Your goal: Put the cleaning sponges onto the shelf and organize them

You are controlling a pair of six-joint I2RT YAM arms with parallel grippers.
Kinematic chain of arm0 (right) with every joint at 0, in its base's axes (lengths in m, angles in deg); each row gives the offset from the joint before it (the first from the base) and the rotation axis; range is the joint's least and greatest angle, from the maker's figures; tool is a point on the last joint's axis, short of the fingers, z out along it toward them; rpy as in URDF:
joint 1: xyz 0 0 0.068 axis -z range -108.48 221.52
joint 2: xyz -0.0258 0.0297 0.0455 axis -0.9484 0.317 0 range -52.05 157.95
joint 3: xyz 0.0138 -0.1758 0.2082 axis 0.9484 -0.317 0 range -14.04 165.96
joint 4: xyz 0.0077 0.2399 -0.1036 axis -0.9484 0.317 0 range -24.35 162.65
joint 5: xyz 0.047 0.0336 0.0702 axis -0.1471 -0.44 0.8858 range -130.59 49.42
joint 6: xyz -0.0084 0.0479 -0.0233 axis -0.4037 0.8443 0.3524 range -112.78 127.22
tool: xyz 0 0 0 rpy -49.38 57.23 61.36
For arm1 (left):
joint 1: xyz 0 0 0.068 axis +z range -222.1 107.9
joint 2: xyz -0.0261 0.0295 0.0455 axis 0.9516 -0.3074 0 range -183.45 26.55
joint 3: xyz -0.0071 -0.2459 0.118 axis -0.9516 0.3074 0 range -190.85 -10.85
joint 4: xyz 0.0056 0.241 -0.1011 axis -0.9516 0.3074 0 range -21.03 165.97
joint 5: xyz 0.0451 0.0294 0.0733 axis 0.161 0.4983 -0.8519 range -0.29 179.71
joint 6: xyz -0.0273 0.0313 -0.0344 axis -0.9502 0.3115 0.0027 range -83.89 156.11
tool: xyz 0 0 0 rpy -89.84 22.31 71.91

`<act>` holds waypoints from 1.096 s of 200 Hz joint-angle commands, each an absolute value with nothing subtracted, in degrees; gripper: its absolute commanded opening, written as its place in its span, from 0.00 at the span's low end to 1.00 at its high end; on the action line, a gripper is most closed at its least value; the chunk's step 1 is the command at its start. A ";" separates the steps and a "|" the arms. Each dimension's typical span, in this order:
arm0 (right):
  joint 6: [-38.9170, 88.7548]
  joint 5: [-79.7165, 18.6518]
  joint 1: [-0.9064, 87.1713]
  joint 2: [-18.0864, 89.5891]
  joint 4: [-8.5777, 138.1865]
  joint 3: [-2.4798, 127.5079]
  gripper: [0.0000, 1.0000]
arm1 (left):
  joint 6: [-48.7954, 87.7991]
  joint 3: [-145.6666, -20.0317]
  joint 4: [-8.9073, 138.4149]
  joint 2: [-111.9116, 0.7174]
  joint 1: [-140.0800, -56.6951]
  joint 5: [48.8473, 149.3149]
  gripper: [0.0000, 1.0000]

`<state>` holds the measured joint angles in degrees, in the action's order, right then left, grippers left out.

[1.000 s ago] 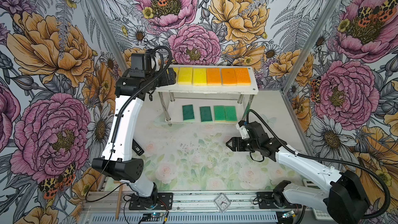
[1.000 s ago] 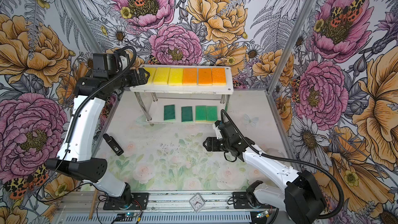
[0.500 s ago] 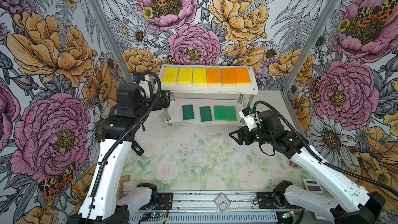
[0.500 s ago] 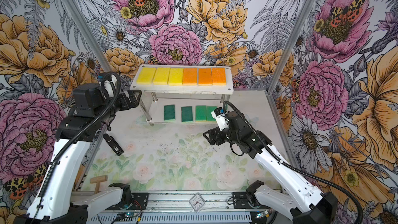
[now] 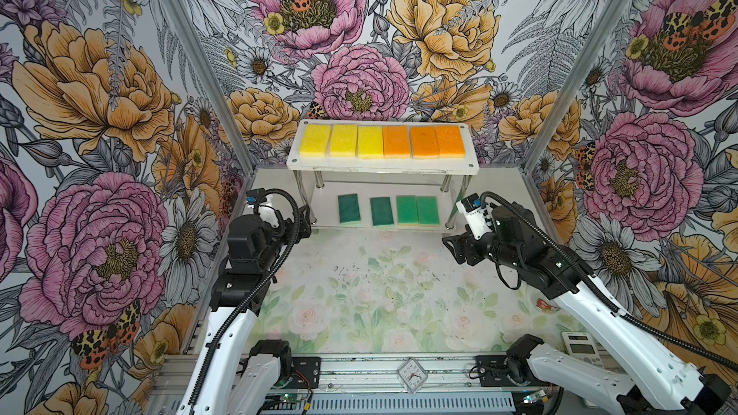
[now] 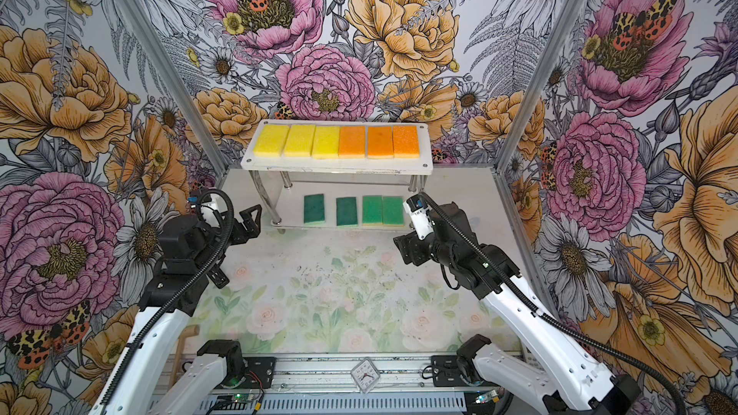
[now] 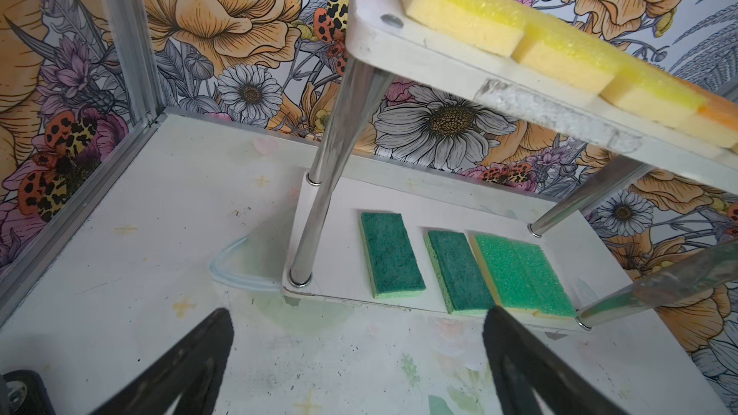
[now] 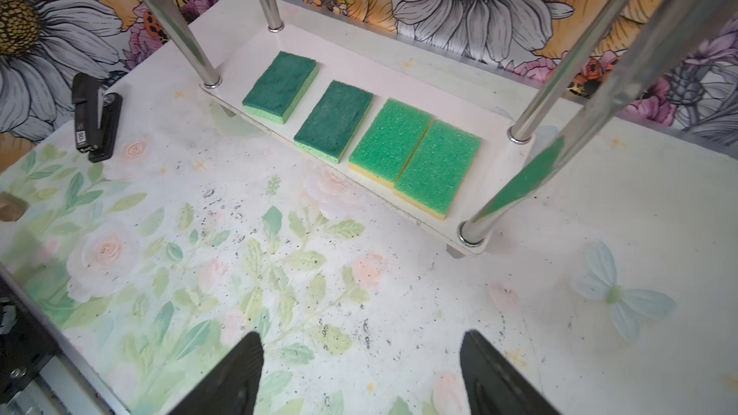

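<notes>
The shelf (image 5: 383, 166) stands at the back of the table. Its top board holds a row of three yellow sponges (image 5: 343, 140) and three orange sponges (image 5: 424, 141). The lower board (image 8: 403, 61) carries two dark green sponges (image 8: 334, 120) and two lighter green sponges (image 8: 415, 153) side by side. My left gripper (image 5: 305, 219) hovers open and empty by the shelf's front left leg (image 7: 319, 209). My right gripper (image 5: 453, 247) hangs open and empty over the mat, in front of the shelf's right end. Both wrist views show bare table between the fingers (image 7: 215, 337) (image 8: 247, 357).
A black stapler-like tool (image 8: 94, 117) lies on the table left of the shelf. A small clock (image 5: 412, 373) sits on the front rail and a calculator (image 5: 581, 347) at the front right. Flowered walls close in on three sides.
My left arm has dropped from the top board's left end and pulled back beside the lower board. My right arm has risen and shifted slightly right. The sponges have not moved.
</notes>
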<state>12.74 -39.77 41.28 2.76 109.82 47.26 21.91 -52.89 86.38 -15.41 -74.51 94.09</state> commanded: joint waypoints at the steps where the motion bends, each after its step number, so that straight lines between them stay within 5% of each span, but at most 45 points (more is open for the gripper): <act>1: 10.24 -44.43 42.60 2.62 108.08 48.82 0.80 | 20.38 -46.83 74.63 -12.96 -73.79 89.87 0.99; 152: 12.50 -40.95 63.41 4.44 67.11 21.75 0.80 | 28.57 -25.38 53.42 -8.30 -73.53 71.25 0.99; 219: 12.41 -40.58 68.71 8.21 48.46 10.34 0.81 | 28.95 -24.12 46.79 -14.34 -69.70 74.94 0.99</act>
<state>12.48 -40.97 67.15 5.95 59.79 11.65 27.77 -25.11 52.20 -12.09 -71.04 73.46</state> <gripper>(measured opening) 0.807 0.987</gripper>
